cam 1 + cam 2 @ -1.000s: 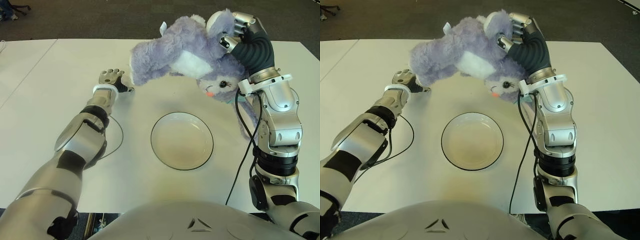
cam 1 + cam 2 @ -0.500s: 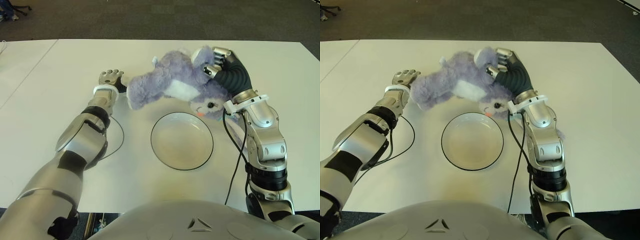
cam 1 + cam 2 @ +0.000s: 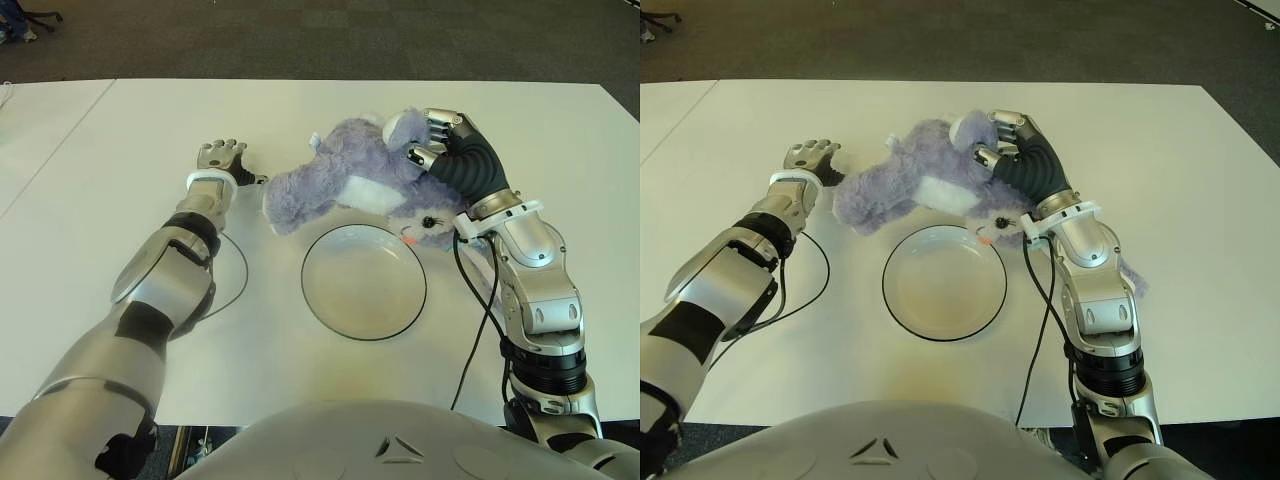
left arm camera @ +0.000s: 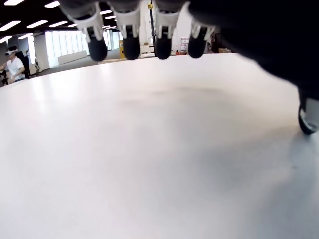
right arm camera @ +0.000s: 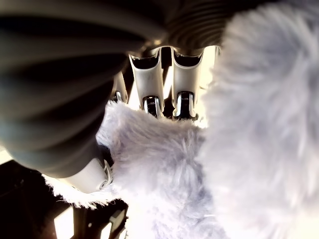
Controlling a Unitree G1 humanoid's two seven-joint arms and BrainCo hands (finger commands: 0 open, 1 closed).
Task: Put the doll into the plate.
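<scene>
One fluffy lilac plush doll with a white belly (image 3: 345,185) lies stretched across the middle of the eye views, just above the round white plate with a dark rim (image 3: 364,281), its face hanging at the plate's upper right edge. The right robot hand (image 3: 445,145), right of centre, has its fingers (image 5: 149,94) curled tight into the doll's fur near the head, gripping it. The plate holds nothing and sits on the white surface (image 3: 100,180). The left robot hand (image 3: 222,156) shows at the upper left of the frame, just left of the doll's lower end, fingers (image 4: 127,27) spread flat over the surface and holding nothing
</scene>
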